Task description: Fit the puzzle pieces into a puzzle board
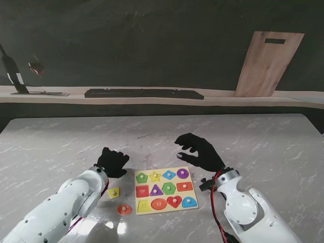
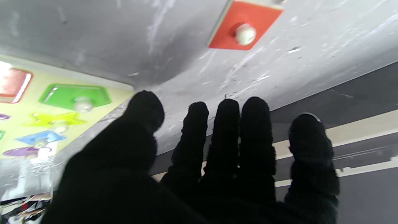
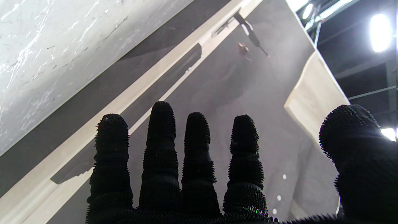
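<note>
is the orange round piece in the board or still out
Out. The orange round piece lies on the table, left of the puzzle board, near its front corner.

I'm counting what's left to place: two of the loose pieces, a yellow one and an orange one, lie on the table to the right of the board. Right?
Wrong side. The yellow piece and the orange piece lie left of the board, near the left hand, as the stand view shows.

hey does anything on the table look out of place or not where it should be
Three pieces lie loose on the table, left of the puzzle board: a small yellow piece and a red four-sided piece by the left hand, and an orange round piece nearer to me. Nothing looks spilled or damaged.
</note>
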